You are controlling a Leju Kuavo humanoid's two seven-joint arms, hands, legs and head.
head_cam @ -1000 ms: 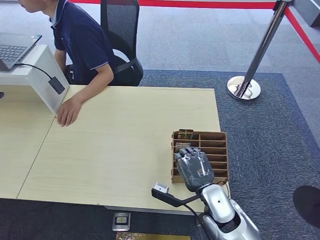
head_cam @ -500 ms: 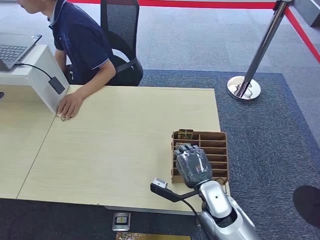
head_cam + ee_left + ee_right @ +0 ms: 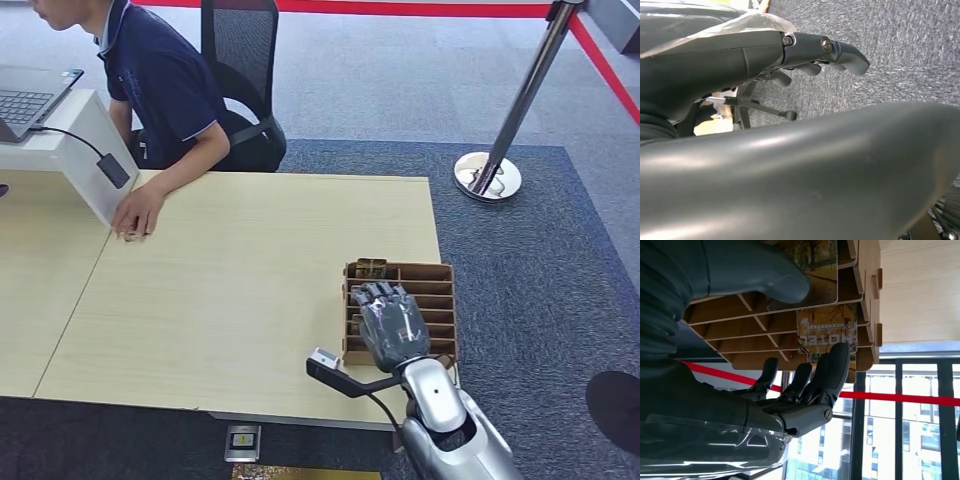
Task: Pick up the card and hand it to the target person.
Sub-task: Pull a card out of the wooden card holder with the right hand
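Head view: right hand (image 3: 391,322) over card rack (image 3: 434,290)

My right arm (image 3: 445,425): silver shell with a round dark screw spot, and a thin black cable looping off behind the fingers. My right hand (image 3: 391,325): grey back under a clear glossy cover, dark fingers (image 3: 836,365), a thick grey thumb (image 3: 764,275), one screw at a finger's base. My left hand (image 3: 817,52): dark grey, two screws behind the fingertips (both slotted, I think).
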